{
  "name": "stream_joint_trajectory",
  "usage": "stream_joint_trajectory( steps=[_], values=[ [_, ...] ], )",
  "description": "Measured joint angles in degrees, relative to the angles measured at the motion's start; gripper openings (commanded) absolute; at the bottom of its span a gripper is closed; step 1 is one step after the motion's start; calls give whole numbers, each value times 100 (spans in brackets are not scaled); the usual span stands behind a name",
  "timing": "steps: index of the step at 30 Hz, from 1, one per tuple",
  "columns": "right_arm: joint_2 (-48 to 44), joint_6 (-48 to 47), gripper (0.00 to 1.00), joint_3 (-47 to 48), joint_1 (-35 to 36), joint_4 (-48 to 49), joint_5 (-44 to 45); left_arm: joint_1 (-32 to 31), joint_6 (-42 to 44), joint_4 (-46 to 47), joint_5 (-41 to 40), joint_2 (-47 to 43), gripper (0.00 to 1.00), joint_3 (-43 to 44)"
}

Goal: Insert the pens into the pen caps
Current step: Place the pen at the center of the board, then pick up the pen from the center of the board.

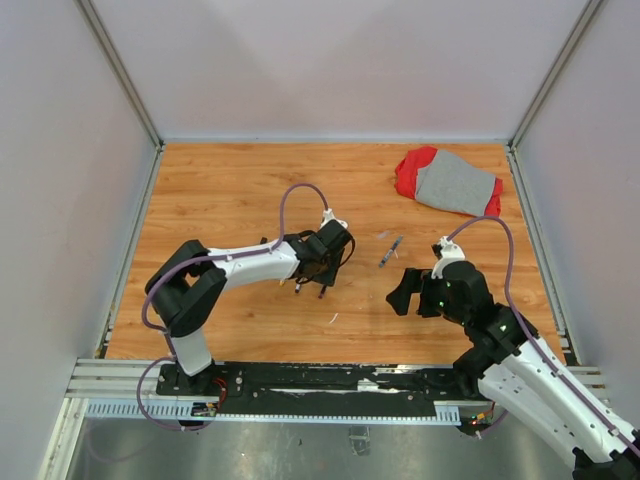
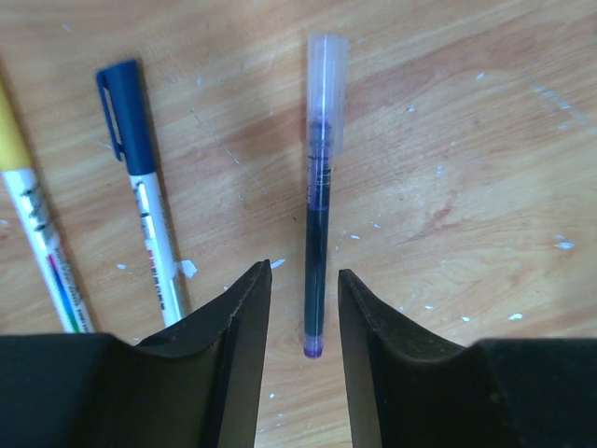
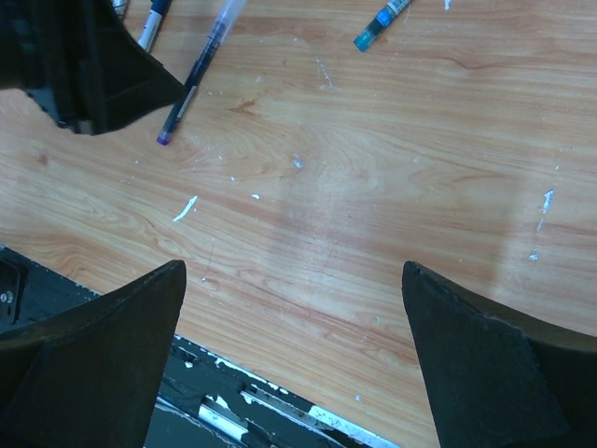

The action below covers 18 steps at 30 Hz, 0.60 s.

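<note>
A dark-barrelled pen (image 2: 316,252) with a purple end lies flat on the wooden table, a clear cap (image 2: 326,84) over its far end. My left gripper (image 2: 303,271) is open; its fingers stand on either side of the pen's near end without touching it. To the left lie a white pen (image 2: 159,243) wearing a blue cap (image 2: 128,117) and a yellow-ended pen (image 2: 33,215). Another pen (image 1: 390,250) with a teal end lies alone between the arms. My right gripper (image 3: 294,271) hovers wide open and empty near the front edge.
A red and grey cloth (image 1: 448,182) lies at the back right. A small white scrap (image 1: 333,318) sits on the wood in front of the left gripper (image 1: 309,290). The black base rail (image 1: 330,380) runs along the near edge, just below the right gripper (image 1: 410,295).
</note>
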Motion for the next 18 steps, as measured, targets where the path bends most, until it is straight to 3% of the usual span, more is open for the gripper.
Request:
stream_joint_trajectory(
  steps=[18],
  values=[
    [470, -350, 99, 321, 0, -299, 442, 92, 525, 452, -72, -2529, 49, -188]
  ],
)
